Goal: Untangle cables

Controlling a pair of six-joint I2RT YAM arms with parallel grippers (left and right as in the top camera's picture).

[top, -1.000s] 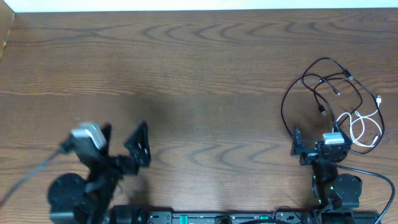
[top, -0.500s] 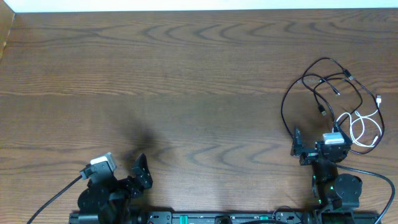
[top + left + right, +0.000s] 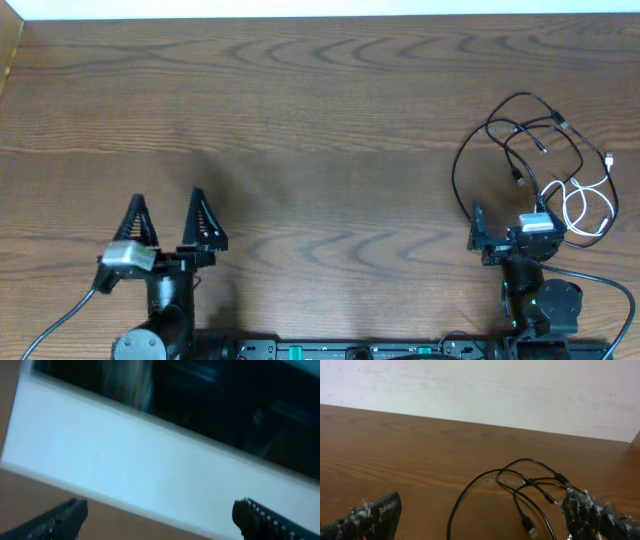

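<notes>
Brown wood-grain table (image 3: 320,120) fills the frame, white wall (image 3: 330,7) strip along the top edge, lighter brown edge (image 3: 9,55) at upper left.

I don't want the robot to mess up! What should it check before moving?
1. Left end effector open: ok.
2. Right end effector open: ok.
3. Cables in view: ok.
4. Right end effector beside cables: ok.
5. Left end effector near cables: not ok, far across the table.
6. White cable separate from the rest: cannot tell.
</notes>
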